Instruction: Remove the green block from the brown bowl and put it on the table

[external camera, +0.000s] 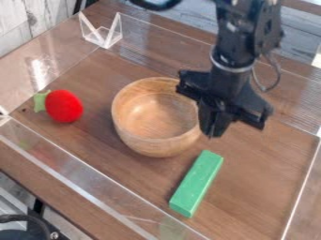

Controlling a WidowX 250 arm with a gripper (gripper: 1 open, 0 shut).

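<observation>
Your green block (198, 182) lies flat on the table (269, 164), just in front of the brown bowl (158, 115) and to its right, with its long side running diagonally from near the bowl's foot toward the front acrylic wall. It sits apart from the bowl's base (close, but you can see wood grain between them). The bowl stands upright, and what you can see of its inside is bare.

Your gripper (216, 125) hangs above the table at the bowl's right rim, pointing straight down, clear of the block and holding nothing. Its fingers blur together in this view, so you cannot tell whether they are spread or pressed together.

A red ball (63, 106) rests on the table well to the left of the bowl.
</observation>
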